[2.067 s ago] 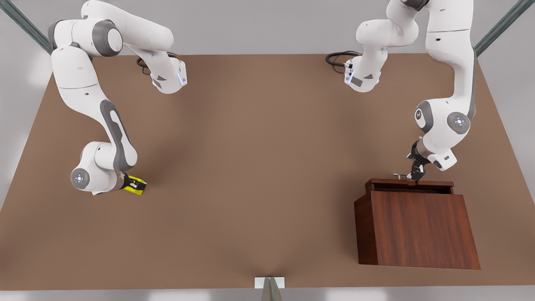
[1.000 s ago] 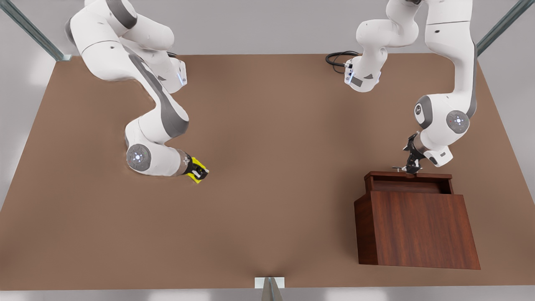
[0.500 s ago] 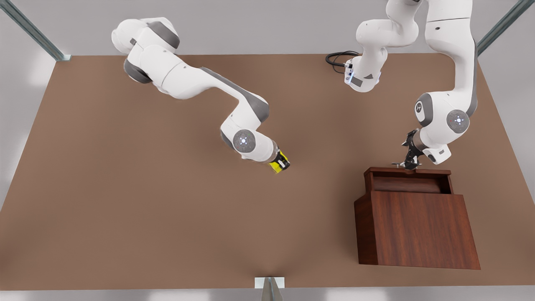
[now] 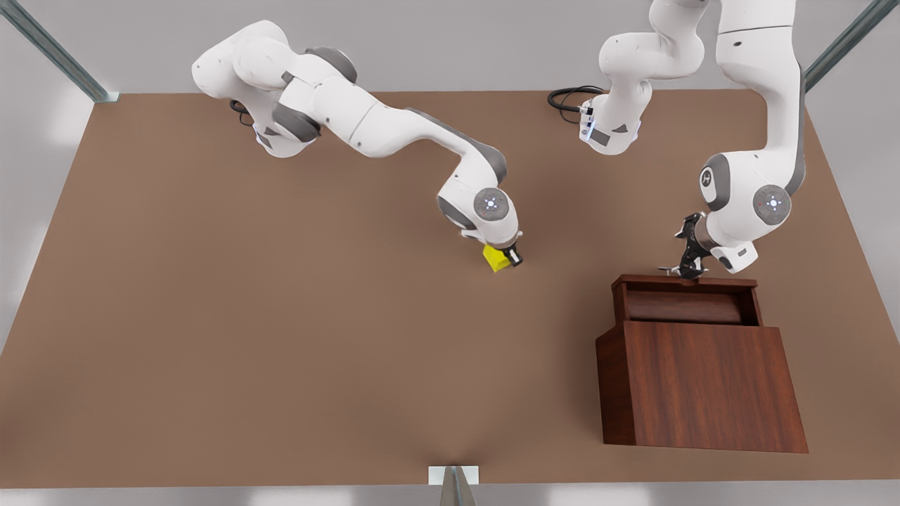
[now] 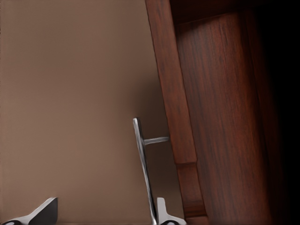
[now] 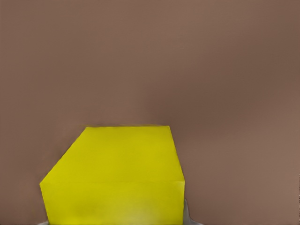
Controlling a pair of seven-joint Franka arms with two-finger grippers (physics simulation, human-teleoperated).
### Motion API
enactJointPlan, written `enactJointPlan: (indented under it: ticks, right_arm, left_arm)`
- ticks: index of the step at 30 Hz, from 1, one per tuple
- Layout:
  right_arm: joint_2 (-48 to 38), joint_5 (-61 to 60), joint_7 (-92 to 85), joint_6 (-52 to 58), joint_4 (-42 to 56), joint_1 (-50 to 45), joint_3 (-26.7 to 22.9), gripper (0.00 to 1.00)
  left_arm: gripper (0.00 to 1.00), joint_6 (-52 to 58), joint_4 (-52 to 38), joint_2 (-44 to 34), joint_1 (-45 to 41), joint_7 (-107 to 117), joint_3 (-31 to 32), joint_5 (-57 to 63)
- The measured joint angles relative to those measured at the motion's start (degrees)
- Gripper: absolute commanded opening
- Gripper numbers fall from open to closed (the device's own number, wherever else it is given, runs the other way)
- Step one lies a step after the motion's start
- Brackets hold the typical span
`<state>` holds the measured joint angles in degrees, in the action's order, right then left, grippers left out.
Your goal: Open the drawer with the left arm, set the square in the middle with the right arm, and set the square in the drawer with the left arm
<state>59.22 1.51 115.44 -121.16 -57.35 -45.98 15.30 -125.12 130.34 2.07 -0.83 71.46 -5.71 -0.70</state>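
The right arm's black two-finger gripper (image 4: 508, 258) hangs low over the bare middle stretch of the plain matte brown table (image 4: 281, 337), its jaws pinching the small bright yellow cube (image 4: 496, 259); in the right wrist view the cube (image 6: 115, 176) sits between the jaws with one pale fingertip (image 6: 187, 216) showing at its edge and bare tabletop beyond it. Whether the cube rests on the surface or is just above it cannot be told. Well apart from those jaws, toward the front view's right, the left arm's black two-finger gripper (image 4: 685, 268) points down at the thin silver bar handle (image 4: 671, 270) of the dark reddish-brown wood-grain drawer (image 4: 685, 301), which stands partly slid out of its matching wooden box cabinet (image 4: 710, 383), its hollow open to view just behind the front panel. In the left wrist view the jaws are spread, one fingertip (image 5: 165, 213) touching the silver bar (image 5: 143, 164) and the other (image 5: 44, 211) standing off to the far side over bare table, with the drawer front (image 5: 176, 103) just past the handle. The yellow cube lies between the two arms' bases, outside the drawer.
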Motion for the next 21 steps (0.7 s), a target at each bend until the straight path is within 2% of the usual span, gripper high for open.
enactJointPlan:
  ticks: [3, 6, 9, 10, 11, 12, 13, 14, 15, 16, 18, 21]
  right_arm:
    - [0.47, 0.21, 5.78, -0.55, -1.1, -0.16, -0.18, 0.62]
    - [0.38, 1.25, 3.89, -0.67, -3.31, -0.16, -0.18, 0.63]
    - [0.38, 1.39, 0.45, -0.67, -4.59, -0.16, -0.12, 0.64]
    - [0.37, 1.4, 0.06, -0.91, -4.85, -0.16, -0.1, 0.66]
    - [0.29, 1.38, -1.3, -0.93, -4.96, -0.16, -0.1, 0.66]
    - [0.29, 1.37, -1.59, -0.91, -4.96, -0.16, -0.09, 0.9]
    - [0.29, 1.28, -2.09, -0.79, -4.96, -0.16, -0.1, 1.0]
    - [0.06, 1.22, -2.15, -0.75, -4.91, 0.08, -0.1, 1.0]
    - [-0.02, 1.21, -2.15, -0.74, -4.87, 0.1, -0.09, 1.0]
    - [-0.06, 1.21, -2.15, -0.74, -4.79, 0.1, -0.09, 1.0]
    - [-0.06, 1.47, -2.24, -0.74, -4.87, 0.1, -0.09, 1.0]
    - [0.04, 1.4, -2.94, -0.74, -4.88, 0.1, -0.09, 1.0]
  left_arm:
    - [1.0, 1.43, -0.18, -1.43, -0.21, -0.17, -0.08, -0.04]
    - [1.0, 6.26, -1.56, -4.06, 0.59, 1.48, 0.93, -0.02]
    - [1.0, 31.63, -22.19, -4.42, 4.41, 6.37, 9.99, 0.0]
    - [1.0, 34.87, -28.28, -3.13, 2.16, 1.95, 12.04, 0.1]
    - [1.0, 36.11, -31.96, -1.9, -1.32, -12.87, 12.96, 0.24]
    - [1.0, 37.19, -35.78, 0.02, -5.67, -28.75, 13.0, 0.37]
    - [1.0, 41.78, -42.37, 3.76, -8.58, -45.64, 13.3, 0.48]
    - [1.0, 43.93, -44.77, 5.7, -5.99, -63.38, 13.51, 0.57]
    - [1.0, 44.04, -44.91, 5.94, 1.07, -76.6, 13.37, 0.67]
    - [1.0, 44.29, -44.91, 5.97, 3.35, -82.16, 13.09, 0.93]
    - [1.0, 44.51, -44.91, 5.83, -2.11, -82.53, 12.99, 1.38]
    - [1.0, 45.13, -44.91, 5.42, 0.71, -82.44, 12.81, 1.71]
